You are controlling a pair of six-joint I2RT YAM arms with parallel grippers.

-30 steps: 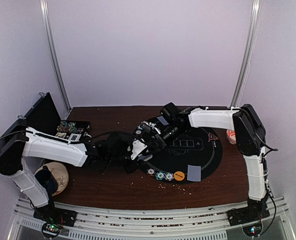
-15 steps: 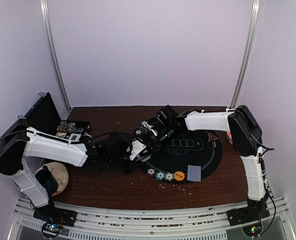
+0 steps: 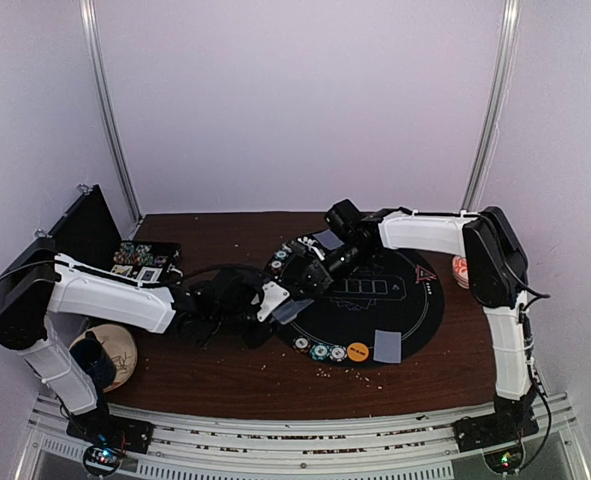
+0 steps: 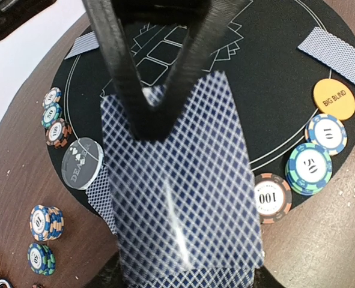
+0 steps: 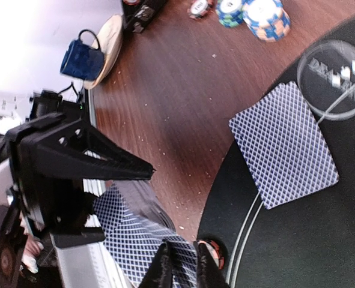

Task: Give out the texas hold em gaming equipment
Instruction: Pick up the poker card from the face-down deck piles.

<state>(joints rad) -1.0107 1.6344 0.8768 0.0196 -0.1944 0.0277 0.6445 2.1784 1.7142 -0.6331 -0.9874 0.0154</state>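
At the mat's (image 3: 420,320) near rim: three chips (image 3: 320,350), an orange disc (image 3: 358,351), a near card (image 3: 386,345) face down. Just beyond, over the mat's left edge, left hand (image 4: 147,123) pinching the deck (image 5: 129,240), backs up. Hold that pinch firm and the deck level. Right hand (image 5: 183,270) pressed almost together on the top card's (image 4: 177,180) edge, by the look of it. Draw out slowly along the card's own plane, so only one comes away. Then carry to a bare seat farther round, clear of the dealer button (image 4: 82,163) and the far card (image 5: 283,144) beside it.
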